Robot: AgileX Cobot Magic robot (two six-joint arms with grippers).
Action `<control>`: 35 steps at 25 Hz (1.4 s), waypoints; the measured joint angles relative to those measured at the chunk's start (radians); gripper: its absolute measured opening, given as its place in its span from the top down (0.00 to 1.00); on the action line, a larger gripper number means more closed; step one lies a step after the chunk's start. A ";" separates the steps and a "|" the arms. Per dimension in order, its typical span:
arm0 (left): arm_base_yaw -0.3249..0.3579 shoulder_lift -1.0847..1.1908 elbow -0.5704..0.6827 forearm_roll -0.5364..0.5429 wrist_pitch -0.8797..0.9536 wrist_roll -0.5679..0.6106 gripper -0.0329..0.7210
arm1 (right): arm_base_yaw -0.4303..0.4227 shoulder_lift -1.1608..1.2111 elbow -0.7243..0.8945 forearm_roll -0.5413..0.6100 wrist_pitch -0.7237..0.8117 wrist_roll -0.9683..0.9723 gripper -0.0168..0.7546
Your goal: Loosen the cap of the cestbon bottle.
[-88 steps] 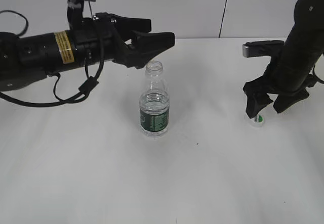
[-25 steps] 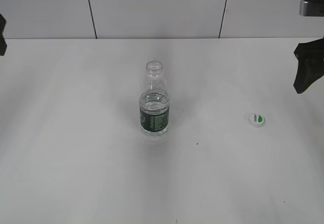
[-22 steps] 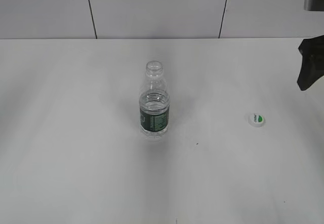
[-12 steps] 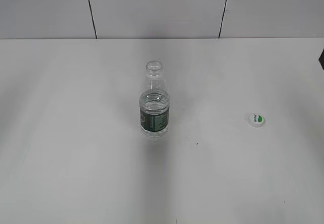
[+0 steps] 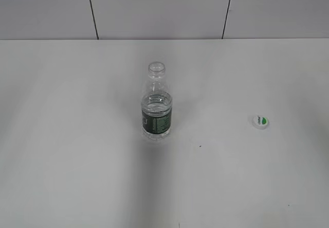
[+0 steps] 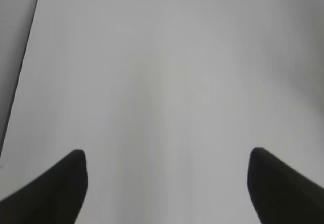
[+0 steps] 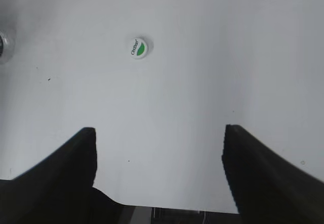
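Observation:
The cestbon bottle [image 5: 157, 104] stands upright and uncapped in the middle of the white table, clear with a dark green label band. The cap [image 5: 260, 121], white with a green mark on top, lies flat on the table to the bottle's right; it also shows in the right wrist view [image 7: 138, 47]. Neither gripper shows in the exterior view. My left gripper [image 6: 167, 158] is open and empty over bare table. My right gripper [image 7: 158, 133] is open and empty, well back from the cap. A sliver of the bottle [image 7: 2, 46] shows at the right wrist view's left edge.
The white table [image 5: 77, 161] runs back to a pale panelled wall [image 5: 154, 6]. The table's back edge shows in the left wrist view and its near edge [image 7: 172, 211] in the right wrist view.
Both arms have drawn back out of the exterior view, the left to the left and the right to the right. The cap stays on the table where the right gripper left it. The bottle has not moved.

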 joint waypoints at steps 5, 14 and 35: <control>0.000 -0.195 0.123 -0.003 -0.008 0.000 0.21 | 0.000 -0.067 0.000 0.000 0.001 0.000 0.22; 0.000 -0.555 0.276 -0.116 0.011 0.116 0.23 | 0.000 -0.168 0.001 0.007 0.002 -0.002 0.22; 0.000 -0.845 0.395 -0.267 0.111 0.259 0.27 | 0.000 -0.680 0.457 0.021 -0.105 -0.053 0.22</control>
